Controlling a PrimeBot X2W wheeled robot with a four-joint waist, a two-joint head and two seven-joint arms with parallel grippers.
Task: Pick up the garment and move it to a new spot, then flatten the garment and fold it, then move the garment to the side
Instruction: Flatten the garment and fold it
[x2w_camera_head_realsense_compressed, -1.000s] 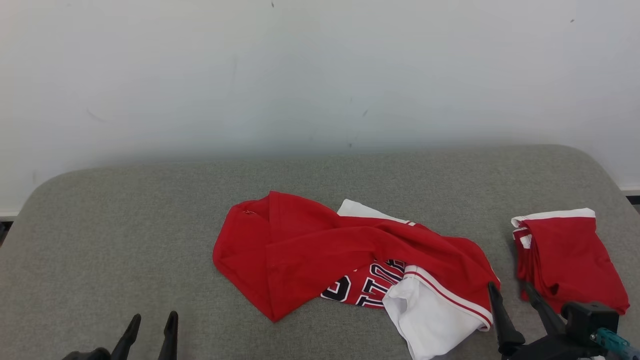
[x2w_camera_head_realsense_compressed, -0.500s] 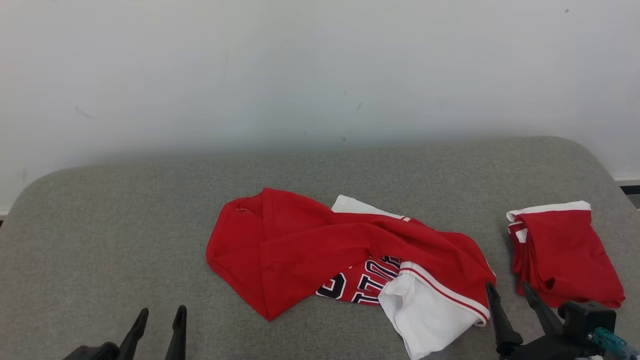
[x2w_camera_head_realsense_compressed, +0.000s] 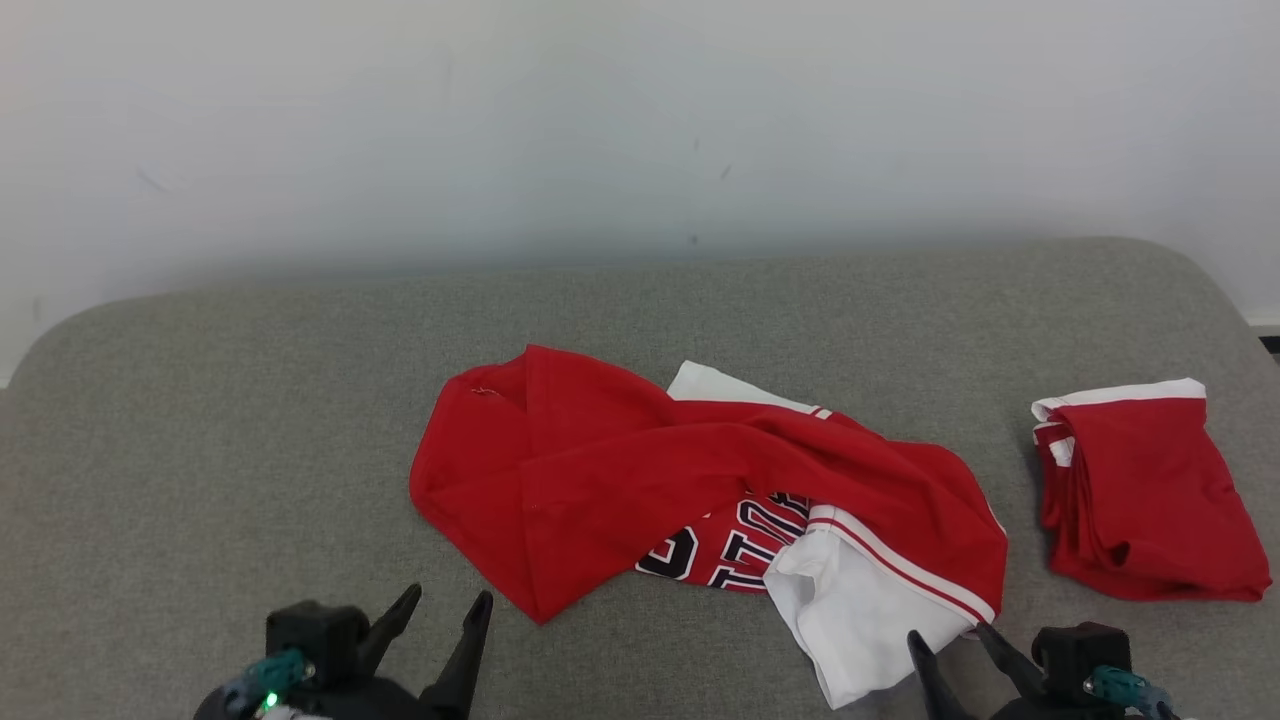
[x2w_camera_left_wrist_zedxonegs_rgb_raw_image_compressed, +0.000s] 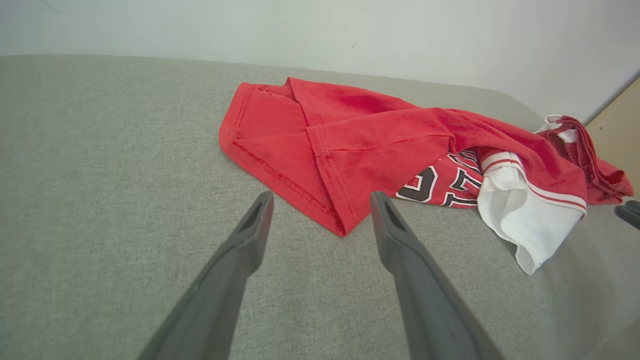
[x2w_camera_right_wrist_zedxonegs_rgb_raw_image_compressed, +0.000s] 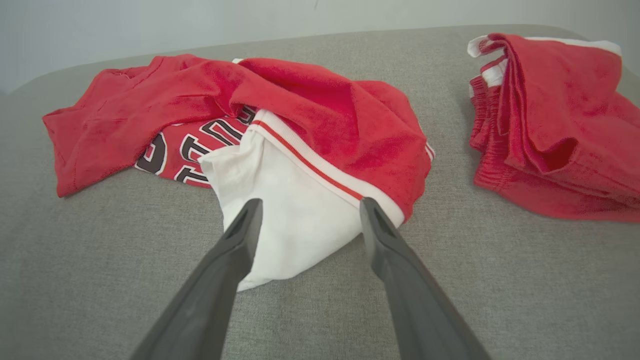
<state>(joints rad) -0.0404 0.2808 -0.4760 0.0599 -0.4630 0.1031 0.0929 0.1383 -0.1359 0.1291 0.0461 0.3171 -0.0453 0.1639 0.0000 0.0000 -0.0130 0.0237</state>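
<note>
Garment sits crumpled near the middle of the grey padded surface — a red jersey bunched over itself, with black-and-white lettering peeking out underneath and a white sleeve spilling toward my near right. I have my left gripper at the lower left of the head view, fingers spread wide and holding nothing. Through its wrist camera the pointed red hem corner lies between the two tips. My right gripper is low at the right, also spread apart and empty — its wrist camera shows the white sleeve lying between the fingertips, though I cannot tell whether they touch the cloth. A folded red piece rests apart at the right end of the surface, with a pale wall behind.
</note>
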